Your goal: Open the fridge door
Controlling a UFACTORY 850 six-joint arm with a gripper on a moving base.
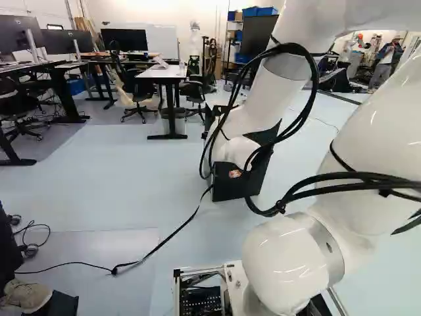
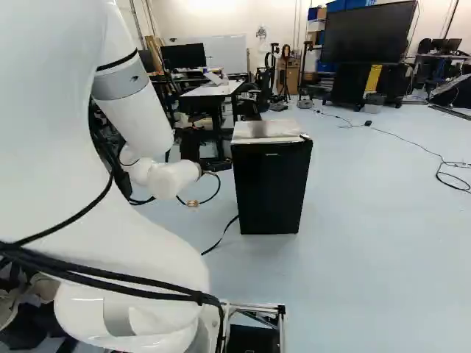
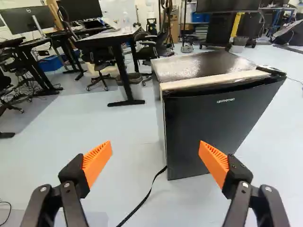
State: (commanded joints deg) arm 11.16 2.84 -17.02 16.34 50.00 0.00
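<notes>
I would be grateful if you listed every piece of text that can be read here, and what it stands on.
"upstreman", in pale letters on the fridge door, as the wrist view shows it; in the right base view the same lettering is too small to read.
A round mark on the back of a monitor with a pale stand: it reads "DELL".

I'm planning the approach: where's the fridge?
In the right base view, the fridge stands on the floor just right of the arm, a black cable by its foot.
</notes>
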